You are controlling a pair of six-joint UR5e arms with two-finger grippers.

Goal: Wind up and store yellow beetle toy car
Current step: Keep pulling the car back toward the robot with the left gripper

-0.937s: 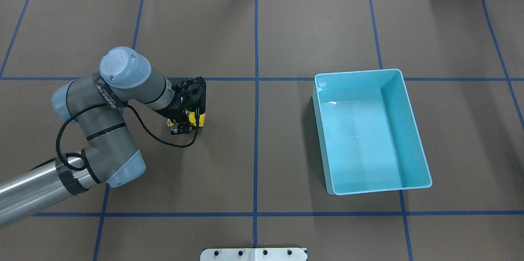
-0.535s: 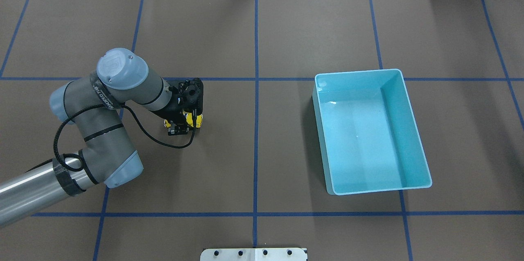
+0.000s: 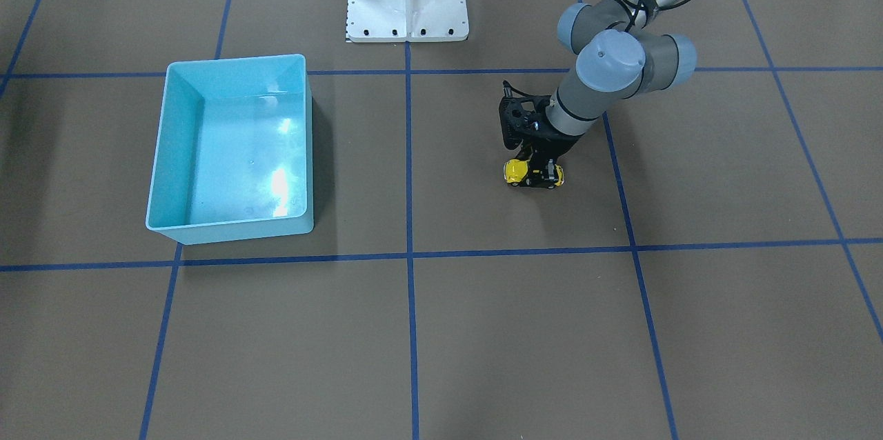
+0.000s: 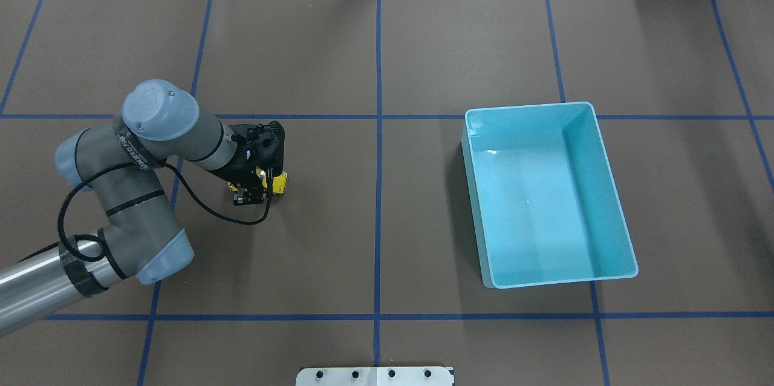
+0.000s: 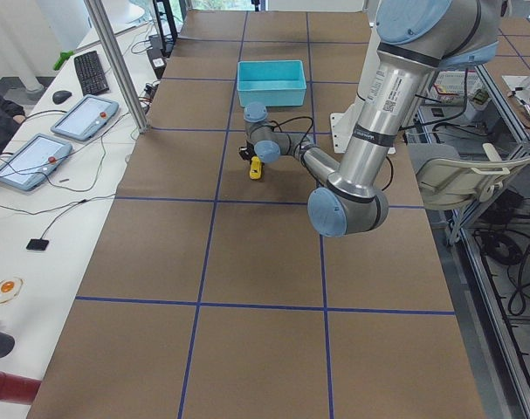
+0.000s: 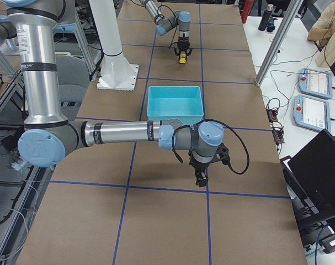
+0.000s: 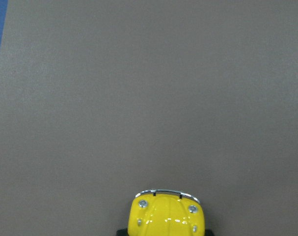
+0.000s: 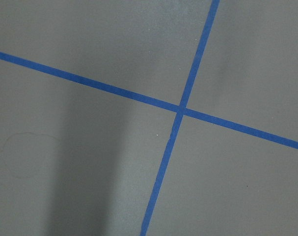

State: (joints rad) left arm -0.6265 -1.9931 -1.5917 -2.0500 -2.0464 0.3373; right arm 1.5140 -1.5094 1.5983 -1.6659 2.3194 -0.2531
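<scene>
A: Front-facing view?
B: The left gripper (image 3: 535, 174) seems clamped on the yellow beetle toy car (image 3: 514, 171), down on the table (image 3: 690, 323), well apart from the blue bin (image 3: 234, 59).
A: Right-side view?
B: The right gripper (image 6: 201, 178) hovers near the bin; its jaws, I cannot tell.

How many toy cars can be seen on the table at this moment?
1. The yellow beetle toy car stands on the brown table, gripped by the left tool, far from the light-blue bin. The bin looks empty, so no other car seems hidden.
</scene>
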